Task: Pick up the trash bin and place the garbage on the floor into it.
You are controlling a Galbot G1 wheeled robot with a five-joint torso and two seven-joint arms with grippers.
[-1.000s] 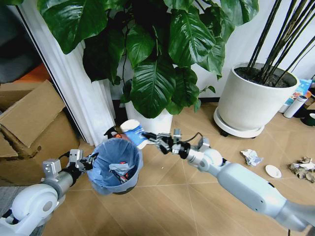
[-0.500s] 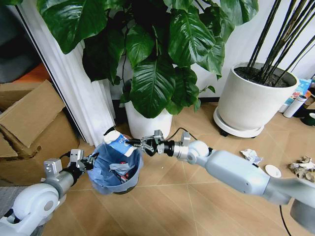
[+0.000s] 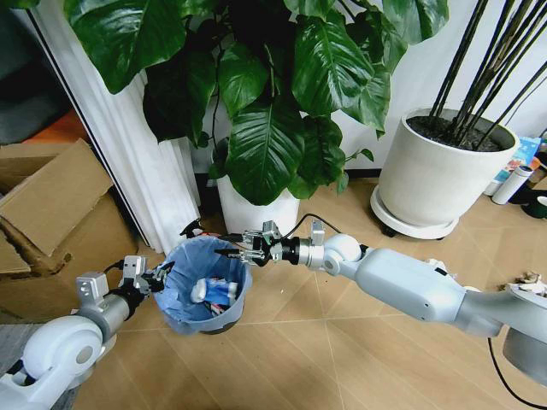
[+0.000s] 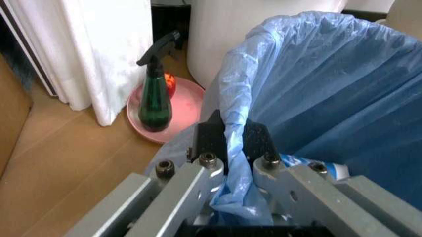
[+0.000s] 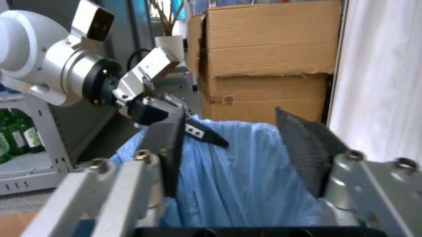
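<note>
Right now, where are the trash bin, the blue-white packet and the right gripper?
trash bin [image 3: 175,318], head view, outer front of the blue liner.
blue-white packet [image 3: 215,292], head view, its middle, inside the bin.
right gripper [image 3: 232,253], head view, midway between its open jaws.

One trash bin [image 3: 202,295] with its light blue liner, held off the floor. Inside it lie two pieces of garbage that I can make out: a blue-white packet [image 3: 203,289] and something red [image 3: 224,295] beside it. Two grippers: the left gripper [image 3: 152,279] clamped on the bin's rim, the right gripper [image 3: 232,254] spread apart above the far rim. Two white plant pots [image 3: 434,181], one cardboard box [image 3: 53,224], one green spray bottle [image 4: 155,96].
</note>
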